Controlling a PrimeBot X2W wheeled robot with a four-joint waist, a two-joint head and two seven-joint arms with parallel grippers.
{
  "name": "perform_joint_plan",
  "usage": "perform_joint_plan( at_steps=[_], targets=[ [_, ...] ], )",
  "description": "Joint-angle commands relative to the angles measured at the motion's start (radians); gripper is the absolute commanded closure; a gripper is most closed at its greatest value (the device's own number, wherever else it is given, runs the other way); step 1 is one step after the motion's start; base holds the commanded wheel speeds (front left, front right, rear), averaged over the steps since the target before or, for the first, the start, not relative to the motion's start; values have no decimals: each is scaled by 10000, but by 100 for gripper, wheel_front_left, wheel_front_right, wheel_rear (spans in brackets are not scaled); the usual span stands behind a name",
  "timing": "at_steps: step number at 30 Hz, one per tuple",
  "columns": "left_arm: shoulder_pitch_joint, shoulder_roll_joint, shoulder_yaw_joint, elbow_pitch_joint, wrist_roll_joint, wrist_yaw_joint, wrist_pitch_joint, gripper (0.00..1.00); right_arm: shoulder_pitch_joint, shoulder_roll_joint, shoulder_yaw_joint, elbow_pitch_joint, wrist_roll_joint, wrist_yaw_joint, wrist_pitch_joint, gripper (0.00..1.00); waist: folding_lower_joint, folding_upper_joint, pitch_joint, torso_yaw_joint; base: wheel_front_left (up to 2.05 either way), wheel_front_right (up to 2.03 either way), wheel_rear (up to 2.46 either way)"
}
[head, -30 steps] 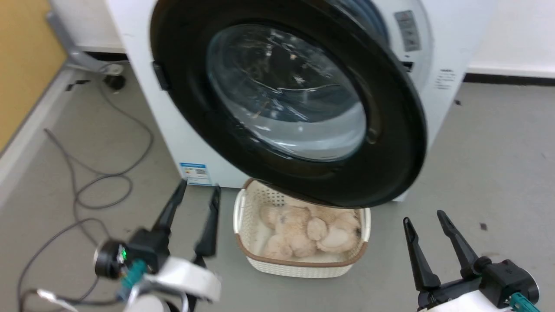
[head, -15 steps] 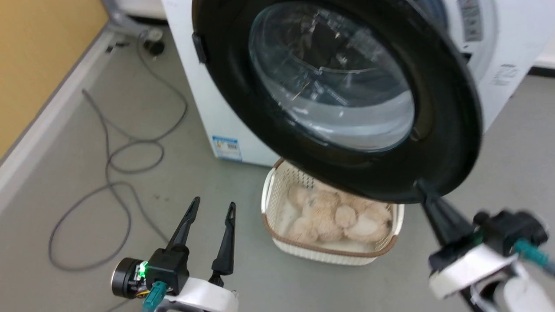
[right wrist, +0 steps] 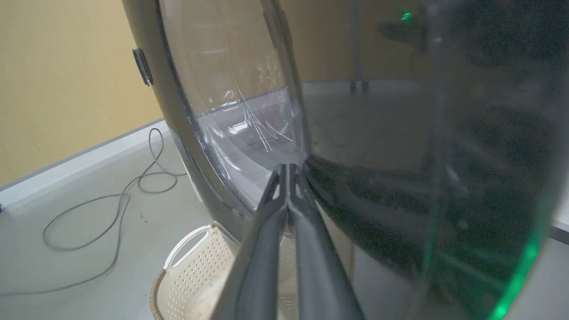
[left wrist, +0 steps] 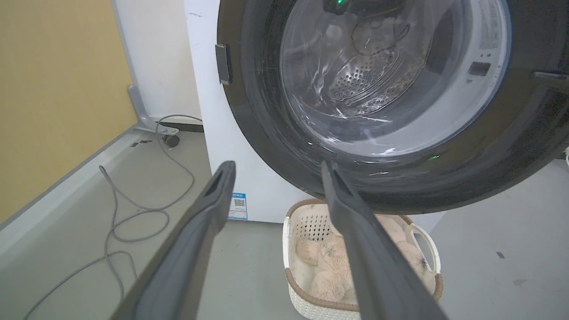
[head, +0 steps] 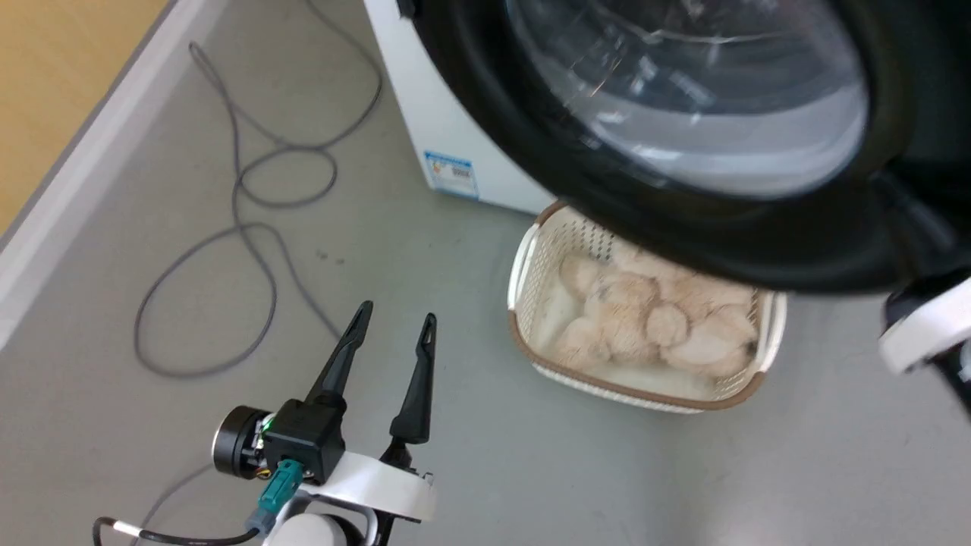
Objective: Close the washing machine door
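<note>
The washing machine door (head: pixel 683 227), a big black disc with a clear glass bowl (head: pixel 705 98), hangs open over the floor. Behind it stands the white washing machine (head: pixel 440 129) with its blue sticker (head: pixel 453 171). My right gripper (head: pixel 891 189) reaches to the door's lower right rim. In the right wrist view the right gripper (right wrist: pixel 288 168) is shut, tips against the edge of the door (right wrist: pixel 378 200). My left gripper (head: pixel 397 313) hovers open over the floor, below and left of the door (left wrist: pixel 511 155). The steel drum (left wrist: pixel 360 80) shows through the glass.
A white basket (head: pixel 531 258) holding a beige plush toy (head: pixel 652 318) sits on the floor under the door. A grey cable (head: pixel 250 212) loops across the floor at the left. A yellow wall (head: pixel 61 76) with a pale skirting runs along the far left.
The head camera has swung, shifting the whole view. My right gripper moved from the lower right to the door's rim and went from open to shut. The left gripper stayed open.
</note>
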Motion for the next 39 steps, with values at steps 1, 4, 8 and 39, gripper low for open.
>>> perform_joint_plan(
  at_steps=[1,4,8,39],
  targets=[
    [-168,-74,40,-53,90,-65,-45,0,-403,-184,-248,205,180,-21,38,100,0,0,339,220,0,0,0],
    [-283,-172,77,-89,164,-191,-45,0,-962,-408,-446,607,321,-21,170,100,0,0,638,319,0,0,0],
    [-489,-273,168,-166,201,-282,-45,0,-1848,-701,-646,1134,430,-21,349,100,0,0,1013,418,0,0,0],
    [-210,-400,924,157,356,-469,-45,0,-2574,-50,326,3208,616,-21,-976,100,0,0,-422,-488,0,0,0]
  ],
)
